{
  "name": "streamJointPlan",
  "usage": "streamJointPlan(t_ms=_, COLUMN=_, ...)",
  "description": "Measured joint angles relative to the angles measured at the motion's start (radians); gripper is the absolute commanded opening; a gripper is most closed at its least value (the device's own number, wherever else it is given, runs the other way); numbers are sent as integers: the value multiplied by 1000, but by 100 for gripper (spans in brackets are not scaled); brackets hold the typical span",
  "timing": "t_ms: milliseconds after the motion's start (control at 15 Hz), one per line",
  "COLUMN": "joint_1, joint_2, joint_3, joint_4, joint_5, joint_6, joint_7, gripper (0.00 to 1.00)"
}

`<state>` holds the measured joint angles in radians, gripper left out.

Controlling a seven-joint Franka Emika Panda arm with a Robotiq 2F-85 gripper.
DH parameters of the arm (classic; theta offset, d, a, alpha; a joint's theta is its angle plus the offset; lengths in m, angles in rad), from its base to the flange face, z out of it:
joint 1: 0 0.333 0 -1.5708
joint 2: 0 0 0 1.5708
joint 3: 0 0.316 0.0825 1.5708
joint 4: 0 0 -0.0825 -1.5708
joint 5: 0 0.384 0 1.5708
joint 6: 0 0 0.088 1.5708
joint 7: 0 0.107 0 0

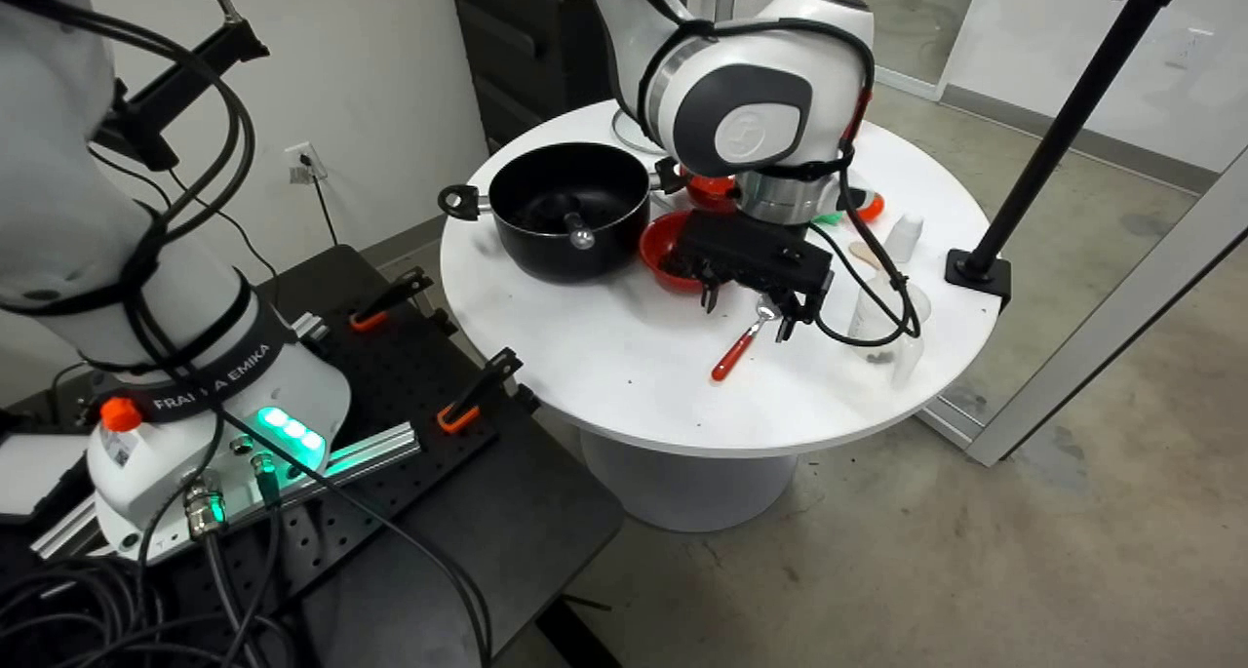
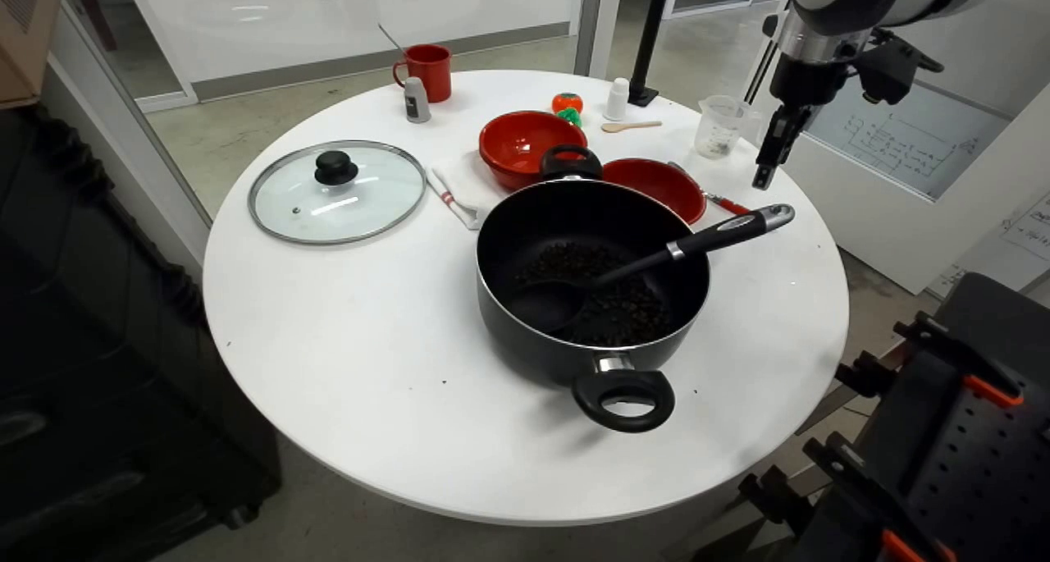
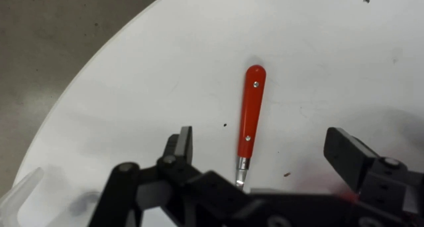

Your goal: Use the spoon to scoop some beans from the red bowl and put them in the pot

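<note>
The spoon lies on the white table, its red handle [image 1: 733,357] and metal head [image 1: 767,307] showing in an exterior view. Its handle also shows in an exterior view [image 2: 728,204] and in the wrist view [image 3: 251,111], where the head is hidden. My gripper [image 1: 747,319] is open and empty above the spoon; in the wrist view the handle lies between the fingers [image 3: 259,134], nearer the left one. The red bowl [image 2: 660,185] stands beside the pot [image 2: 525,344]. A dark mass of beans [image 1: 673,261] shows in the bowl, partly hidden by my gripper. More beans [image 2: 627,312] lie in the pot.
A black-handled ladle [image 2: 722,232] leans in the pot over its rim. A stacked red bowl [image 2: 525,156], a glass lid [image 2: 303,209], a red mug [image 2: 432,71], a clear measuring cup [image 2: 720,127] and a wooden spoon [image 2: 632,125] stand around the table. A black post [image 1: 1048,146] rises at the edge.
</note>
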<state>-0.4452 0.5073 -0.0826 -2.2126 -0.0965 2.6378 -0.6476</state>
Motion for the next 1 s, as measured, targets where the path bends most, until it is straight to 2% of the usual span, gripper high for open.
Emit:
streamJointPlan(t_ms=200, joint_1=-35, joint_2=27, joint_3=25, joint_4=28, joint_5=54, joint_6=0, joint_7=-32, gripper=100)
streamJointPlan(t_ms=533, joint_1=-38, joint_2=72, joint_3=27, joint_4=27, joint_5=106, joint_6=17, joint_7=-3, gripper=100)
streamJointPlan(t_ms=1000, joint_1=-40, joint_2=102, joint_3=45, joint_4=3, joint_5=106, joint_6=155, joint_7=1, gripper=100)
